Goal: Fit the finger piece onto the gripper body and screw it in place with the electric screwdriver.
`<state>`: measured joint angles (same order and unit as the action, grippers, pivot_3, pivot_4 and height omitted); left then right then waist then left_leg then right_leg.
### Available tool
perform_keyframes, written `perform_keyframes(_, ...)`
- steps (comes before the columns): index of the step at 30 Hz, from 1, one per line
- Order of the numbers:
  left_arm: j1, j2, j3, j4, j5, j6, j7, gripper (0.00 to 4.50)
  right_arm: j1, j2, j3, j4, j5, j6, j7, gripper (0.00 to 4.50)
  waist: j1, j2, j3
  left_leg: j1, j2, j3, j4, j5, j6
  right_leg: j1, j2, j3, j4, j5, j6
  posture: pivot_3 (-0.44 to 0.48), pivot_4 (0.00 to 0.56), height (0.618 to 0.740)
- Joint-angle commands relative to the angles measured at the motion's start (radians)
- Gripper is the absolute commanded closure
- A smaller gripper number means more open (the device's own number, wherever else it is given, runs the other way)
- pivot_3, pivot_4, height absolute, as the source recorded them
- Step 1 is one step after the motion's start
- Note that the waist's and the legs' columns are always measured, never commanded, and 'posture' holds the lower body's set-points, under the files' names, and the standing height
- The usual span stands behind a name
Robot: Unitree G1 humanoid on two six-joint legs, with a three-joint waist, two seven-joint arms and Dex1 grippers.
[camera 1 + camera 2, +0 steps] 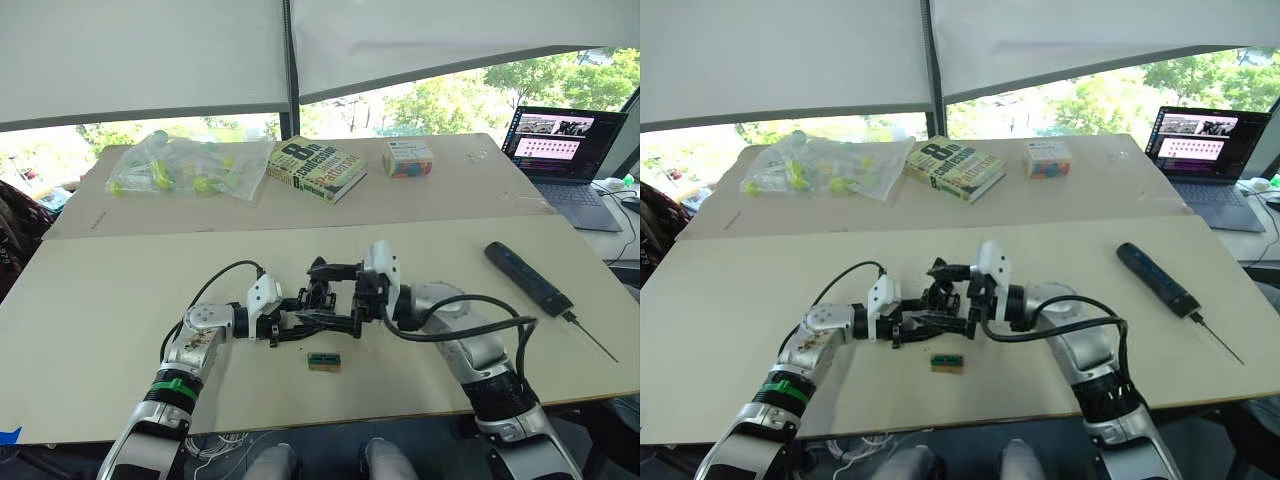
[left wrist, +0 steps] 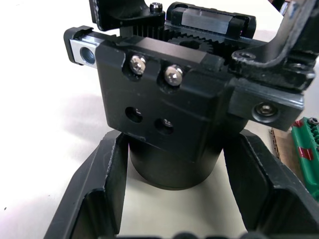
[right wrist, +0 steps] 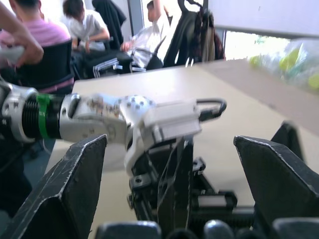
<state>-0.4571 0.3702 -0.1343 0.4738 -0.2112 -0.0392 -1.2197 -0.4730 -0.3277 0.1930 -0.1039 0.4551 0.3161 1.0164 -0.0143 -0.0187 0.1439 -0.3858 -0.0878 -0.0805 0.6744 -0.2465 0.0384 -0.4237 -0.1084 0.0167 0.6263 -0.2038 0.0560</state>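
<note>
Sitting on the pale surface [image 1: 120, 330], the small black blocky gripper body [image 1: 322, 300] rests between the left tool's [image 2: 174, 199] spread fingers; the right tool [image 3: 174, 199], also spread, hovers just beside it.

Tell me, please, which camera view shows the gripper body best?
The left wrist view: the gripper body sits close up between the left pincer's fingers, with screws and gear teeth plain. The eye views show it small between both pincers; the right wrist view shows it partly, behind a finger.

One book [image 1: 316, 168], one laptop [image 1: 565, 150], one electric screwdriver [image 1: 530, 279].
</note>
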Motion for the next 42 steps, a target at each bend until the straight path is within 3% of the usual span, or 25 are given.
perform_keyframes(1, 0.019, 0.005, 0.003, -0.008, -0.007, 0.024, 0.006, 0.39, -0.015, 0.001, -0.047, -0.054, 0.046, -0.037, 0.025, 0.00, 0.000, 0.000, 0.000, 0.000, 0.000, 0.000, 0.000, 0.000, 0.000, 0.000, 0.000, 0.000, 0.000, 0.000, 0.000, 0.000, 0.150, 0.740)
perform_keyframes(2, 0.020, 0.008, 0.007, -0.009, -0.010, 0.028, 0.007, 0.06, -0.018, -0.004, -0.058, -0.067, 0.056, -0.036, 0.030, 0.00, 0.000, 0.000, 0.000, 0.000, 0.000, 0.000, 0.000, 0.000, 0.000, 0.000, 0.000, 0.000, 0.000, 0.000, 0.000, 0.000, 0.150, 0.740)
perform_keyframes(12, 0.111, 0.103, 0.072, -0.121, -0.082, 0.092, -0.009, 0.06, 0.019, -0.123, -0.194, -0.197, 0.140, 0.011, 0.006, 0.00, -0.003, 0.001, 0.000, 0.000, 0.001, 0.000, -0.002, 0.000, 0.000, -0.001, 0.000, 0.000, 0.000, 0.000, 0.000, 0.000, 0.150, 0.740)
perform_keyframes(17, 0.205, 0.212, 0.179, -0.217, -0.172, 0.116, -0.045, 0.06, 0.162, -0.245, -0.349, -0.250, 0.151, 0.022, -0.040, 0.00, 0.002, 0.000, 0.002, 0.000, 0.002, 0.000, -0.004, 0.000, 0.000, -0.001, 0.000, 0.000, -0.002, 0.000, -0.001, 0.000, 0.150, 0.740)
perform_keyframes(23, 0.305, 0.287, 0.341, -0.415, -0.311, 0.142, -0.037, 0.06, 0.459, -0.344, -0.618, -0.204, 0.075, -0.096, -0.069, 0.00, 0.026, 0.002, 0.008, -0.003, 0.001, 0.000, -0.005, 0.000, 0.000, -0.002, -0.003, -0.001, -0.005, -0.001, 0.000, 0.000, 0.150, 0.740)
perform_keyframes(30, 0.327, 0.328, 0.432, -0.619, -0.454, 0.277, 0.023, 0.06, 0.785, -0.282, -0.912, -0.109, 0.021, -0.236, -0.144, 0.00, 0.029, 0.007, 0.011, -0.002, 0.001, 0.001, -0.005, -0.001, 0.001, 0.001, -0.003, 0.000, -0.009, 0.000, 0.001, 0.000, 0.150, 0.740)
perform_keyframes(35, 0.324, 0.334, 0.425, -0.705, -0.506, 0.345, 0.051, 0.06, 0.936, -0.179, -0.989, -0.090, 0.015, -0.289, -0.209, 0.00, 0.023, 0.008, 0.011, -0.001, 0.005, 0.001, -0.006, -0.001, 0.001, 0.002, -0.001, 0.000, -0.009, -0.001, 0.001, 0.000, 0.150, 0.740)
perform_keyframes(38, 0.326, 0.332, 0.413, -0.742, -0.528, 0.373, 0.053, 0.06, 0.945, -0.154, -0.985, -0.118, 0.034, -0.256, -0.272, 0.00, 0.014, 0.009, 0.011, -0.001, 0.008, 0.003, -0.006, -0.001, 0.001, 0.002, 0.000, 0.001, -0.010, -0.003, 0.004, 0.000, 0.150, 0.740)
perform_keyframes(42, 0.323, 0.331, 0.400, -0.768, -0.543, 0.401, 0.056, 0.06, 0.858, -0.232, -0.959, -0.113, 0.054, -0.164, -0.320, 0.00, 0.000, 0.009, 0.012, 0.000, 0.012, 0.007, -0.006, -0.001, 0.001, 0.003, 0.002, 0.003, -0.012, -0.004, 0.006, 0.000, 0.150, 0.740)
